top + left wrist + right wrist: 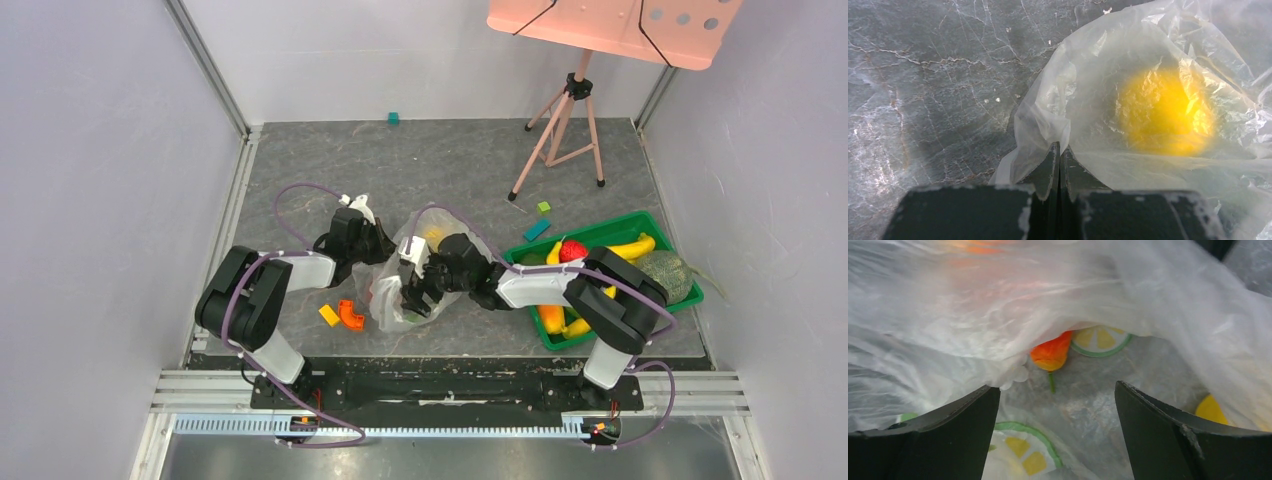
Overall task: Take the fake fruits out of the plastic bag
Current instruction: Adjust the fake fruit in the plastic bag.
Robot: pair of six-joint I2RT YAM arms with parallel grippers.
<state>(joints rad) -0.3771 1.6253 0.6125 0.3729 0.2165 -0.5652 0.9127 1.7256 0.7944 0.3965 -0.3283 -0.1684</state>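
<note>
The grey marbled table (pixel 450 160) bears everything; at its right side lies the green tray (pixel 610 226), and in the middle, just ahead of the arms, the plastic bag (pixel 395 300) lies crumpled, clear film with fake lemon slices inside.

The left gripper (pixel 378 243) sits at the bag's far left edge; in its wrist view its jaws (pixel 1060 150) are pressed fully together with a fold of the bag (pixel 1098 75) pinched at their tips.

The right gripper (pixel 413 285) reaches in from the right into the middle of the bag; in its wrist view it (pixel 1058 390) stands wide apart with film (pixel 973 315) around it and fake fruits below it, gripping nothing.

A yellow fruit (pixel 1165 112) lies inside the bag just beyond the left fingertips, blurred behind the film; an orange fake fruit with a thin green stalk shows ahead of the right fingers.

In the tray rest a banana (pixel 635 246), a red strawberry (pixel 572 250) and other fruits; left of the bag on the table lie an orange block (pixel 350 315) and a yellow block (pixel 328 315), side by side.
</note>
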